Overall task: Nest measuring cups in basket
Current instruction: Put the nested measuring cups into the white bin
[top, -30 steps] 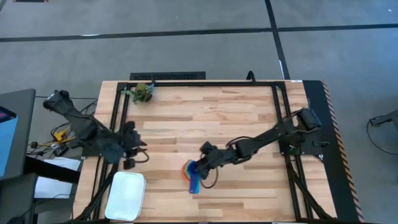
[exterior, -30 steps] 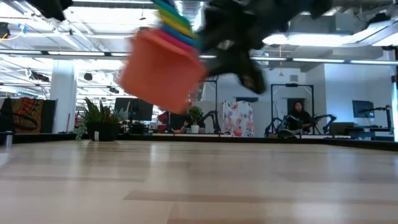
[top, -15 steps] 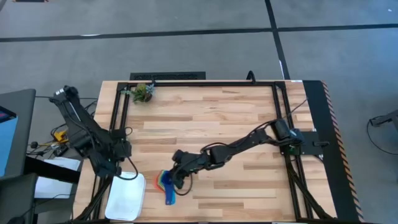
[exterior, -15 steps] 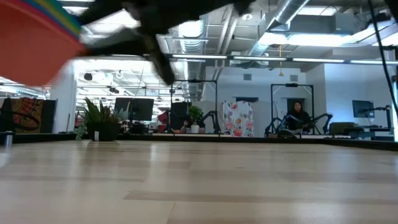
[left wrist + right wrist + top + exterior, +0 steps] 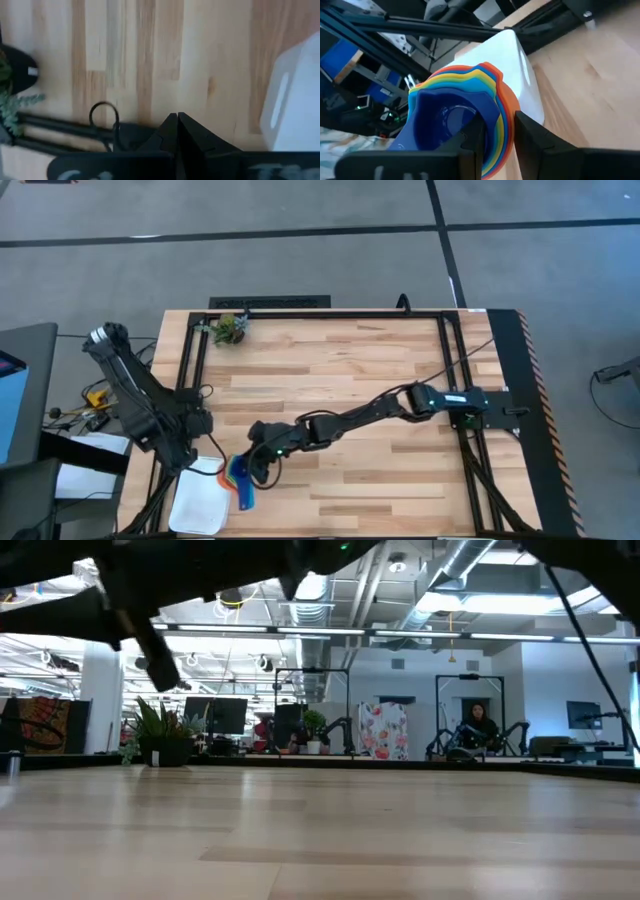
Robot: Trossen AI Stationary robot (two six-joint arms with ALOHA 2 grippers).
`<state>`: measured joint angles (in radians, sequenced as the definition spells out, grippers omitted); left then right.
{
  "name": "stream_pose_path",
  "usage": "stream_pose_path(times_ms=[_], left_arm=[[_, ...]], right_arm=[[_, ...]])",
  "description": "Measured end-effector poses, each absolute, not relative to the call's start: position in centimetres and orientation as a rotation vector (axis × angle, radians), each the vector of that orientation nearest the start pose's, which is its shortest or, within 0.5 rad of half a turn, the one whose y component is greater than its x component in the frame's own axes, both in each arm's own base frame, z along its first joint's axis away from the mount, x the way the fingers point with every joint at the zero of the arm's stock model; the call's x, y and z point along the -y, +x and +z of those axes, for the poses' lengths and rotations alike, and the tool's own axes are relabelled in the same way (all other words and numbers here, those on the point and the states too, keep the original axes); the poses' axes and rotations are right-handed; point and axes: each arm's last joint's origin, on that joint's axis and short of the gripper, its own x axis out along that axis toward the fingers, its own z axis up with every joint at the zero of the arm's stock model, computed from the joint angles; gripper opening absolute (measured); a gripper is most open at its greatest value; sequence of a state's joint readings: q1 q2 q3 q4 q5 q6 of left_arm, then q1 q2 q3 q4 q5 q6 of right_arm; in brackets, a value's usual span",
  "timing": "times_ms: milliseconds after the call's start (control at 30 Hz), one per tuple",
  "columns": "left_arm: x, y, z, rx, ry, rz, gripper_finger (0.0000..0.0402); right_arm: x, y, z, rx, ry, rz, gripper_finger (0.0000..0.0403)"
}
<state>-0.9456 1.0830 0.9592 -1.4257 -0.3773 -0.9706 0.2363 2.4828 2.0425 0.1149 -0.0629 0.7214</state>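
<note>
Over the wooden table (image 5: pixel 340 370), the right gripper (image 5: pixel 255 470) clasped the nested measuring cups (image 5: pixel 238 477) at the basket (image 5: pixel 195 505) edge; the left gripper (image 5: pixel 177 131) waited nearby, fingers pressed together.

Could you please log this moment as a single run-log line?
right gripper: shut on nested measuring cups | position: at basket right edge | left gripper: shut, empty, beside basket | cups: not yet released
</note>
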Motion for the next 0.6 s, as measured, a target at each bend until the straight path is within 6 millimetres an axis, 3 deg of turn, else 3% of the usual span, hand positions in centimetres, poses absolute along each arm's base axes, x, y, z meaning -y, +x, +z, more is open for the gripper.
stream_pose_path(times_ms=[167,600], left_arm=[[11.3,9.3,26.8,-1.315,0.162,0.223,0.0000],[11.1,9.4,26.9,-1.281,0.194,0.254,0.0000]], right_arm=[[-13.3,56.4,18.5,-0.377,0.662,0.181,0.0102],[-13.2,56.8,20.0,-0.225,0.581,0.164,0.0102]])
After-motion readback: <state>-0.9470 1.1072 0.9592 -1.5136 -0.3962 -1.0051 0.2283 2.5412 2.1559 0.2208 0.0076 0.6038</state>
